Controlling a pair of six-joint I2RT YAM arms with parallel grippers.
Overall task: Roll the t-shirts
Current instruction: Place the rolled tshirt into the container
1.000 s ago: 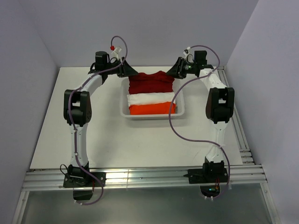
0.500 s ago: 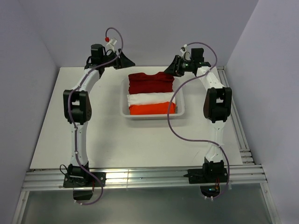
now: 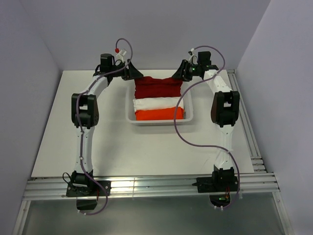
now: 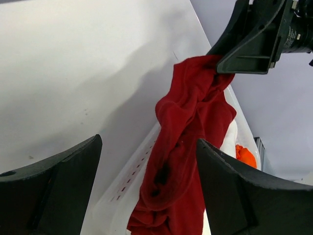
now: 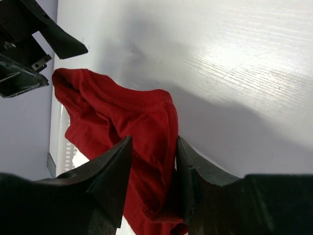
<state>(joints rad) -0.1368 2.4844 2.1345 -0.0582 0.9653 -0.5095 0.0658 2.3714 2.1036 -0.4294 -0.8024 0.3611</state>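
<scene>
Three t-shirts side by side in a white bin (image 3: 190, 115): dark red t-shirt (image 3: 157, 88) farthest, white t-shirt (image 3: 156, 104) in the middle, orange t-shirt (image 3: 157, 115) nearest. Red cloth bunched up, its far right end between right gripper's still-parted fingers. At far left end, left gripper (image 3: 135, 74), fingers spread apart, gripping nothing.

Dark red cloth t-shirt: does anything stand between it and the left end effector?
Nothing visible does. The dark red cloth t-shirt lies straight ahead of the open left end effector, bunched at the white plastic bin's rim.
</scene>
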